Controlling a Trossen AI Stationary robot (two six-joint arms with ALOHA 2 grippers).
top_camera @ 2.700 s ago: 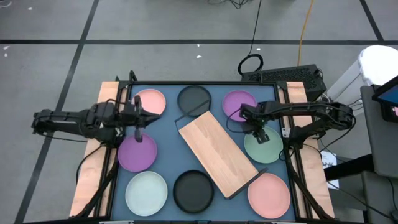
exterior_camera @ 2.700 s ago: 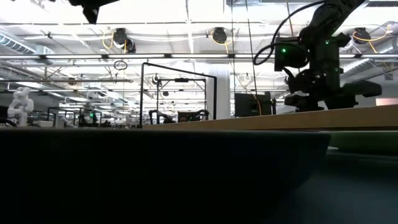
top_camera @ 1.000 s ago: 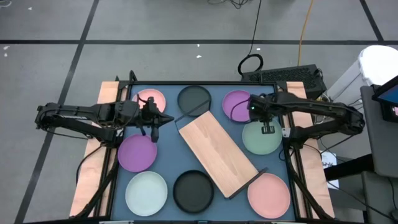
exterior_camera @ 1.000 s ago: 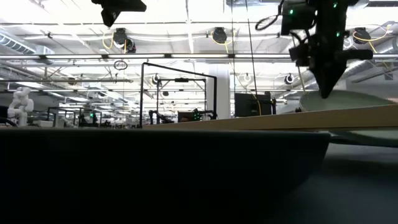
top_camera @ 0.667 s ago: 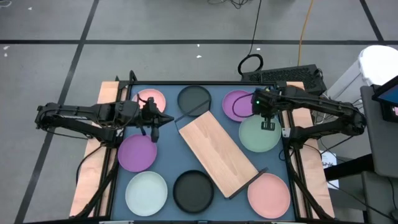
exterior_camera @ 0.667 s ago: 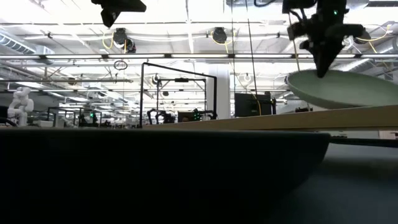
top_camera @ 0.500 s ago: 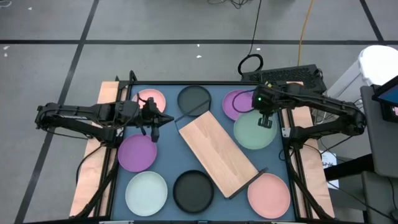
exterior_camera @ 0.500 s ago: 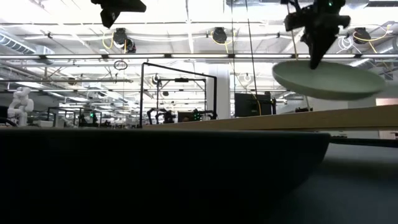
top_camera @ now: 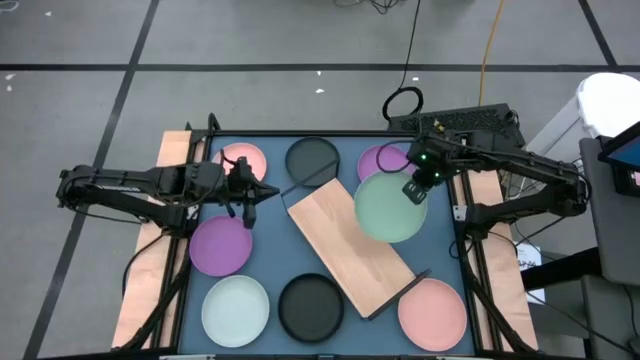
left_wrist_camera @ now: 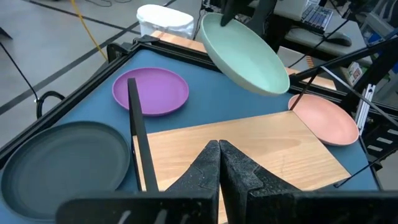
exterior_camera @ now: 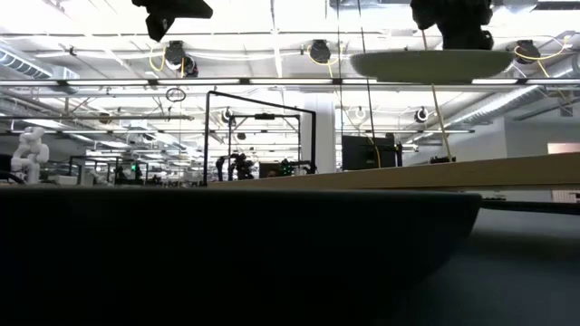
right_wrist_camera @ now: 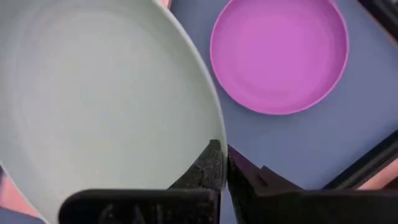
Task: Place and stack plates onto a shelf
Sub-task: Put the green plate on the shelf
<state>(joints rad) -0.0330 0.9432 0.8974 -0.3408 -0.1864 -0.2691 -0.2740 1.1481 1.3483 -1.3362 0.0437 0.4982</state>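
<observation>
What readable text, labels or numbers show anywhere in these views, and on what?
None can be read.
The green plate held in the right gripper, the other plates and the wooden shelf carry no print.
The blue screen at the edge of the high view shows marks too small to read.
Background equipment in the low view has no legible signs.

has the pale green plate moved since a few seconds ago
Yes. The pale green plate, pinched at its rim by the right gripper, has left the table beside the shelf and now hangs partly over the board's right long edge.
</observation>
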